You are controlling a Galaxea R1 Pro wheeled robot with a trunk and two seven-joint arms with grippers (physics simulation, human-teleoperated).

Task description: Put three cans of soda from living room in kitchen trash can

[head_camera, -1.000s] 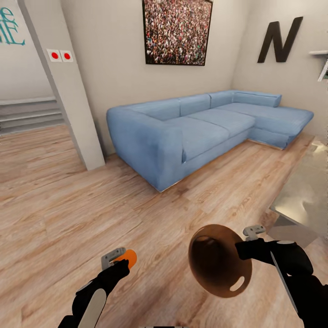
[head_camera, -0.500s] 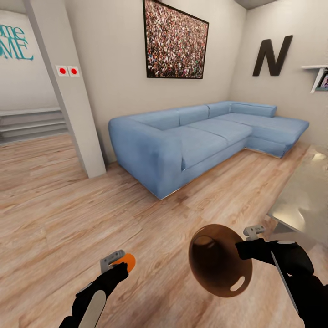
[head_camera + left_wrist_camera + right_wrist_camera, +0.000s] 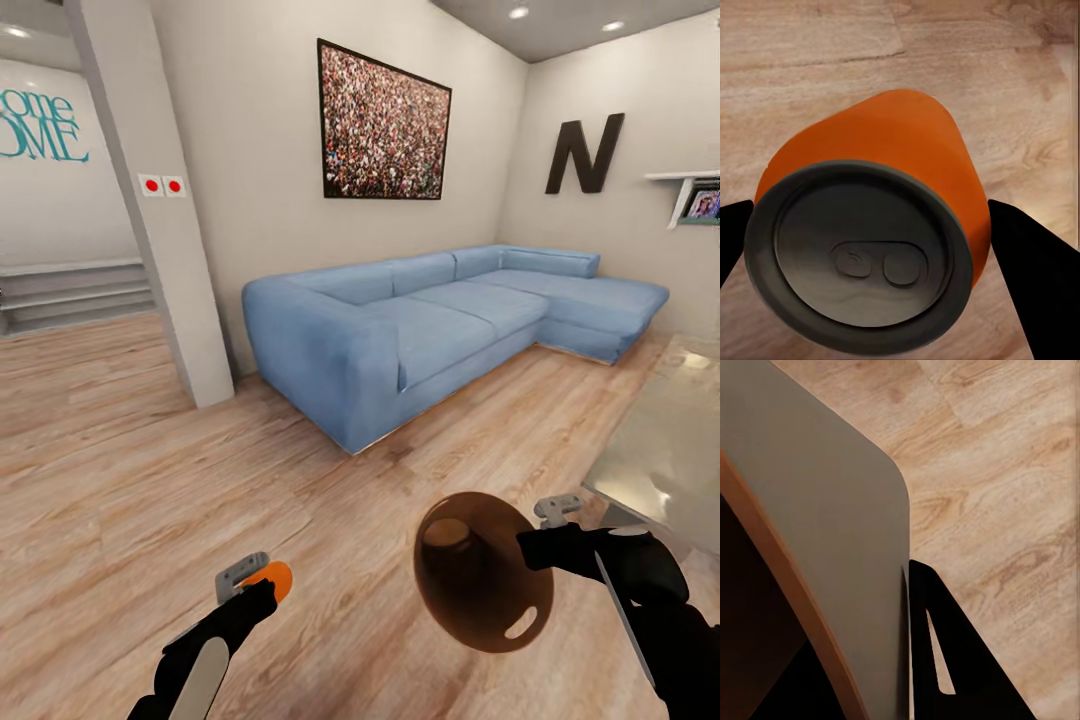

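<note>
Left gripper (image 3: 252, 578) fingers clamped either side of an orange dark-grey-topped soda can (image 3: 881, 225), right gripper (image 3: 535, 530) fingers pinching the rim of the tilted pale grey, tan-lined trash bucket (image 3: 480, 580), both carried above living-room floor, presumably for transfer

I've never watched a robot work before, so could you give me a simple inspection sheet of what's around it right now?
Surface: pale wood floor; corner of a low grey table at the right.
Job's things: orange soda can in the left gripper; trash can, tipped with its brown inside facing the head camera, held by the right gripper.
Clutter: nothing seen.
Grippers: left shut on the can; right shut on the trash can's wall.
Cables: nothing seen.
Surroundings: blue corner sofa, crowd picture, letter N, pillar, steps.
</note>
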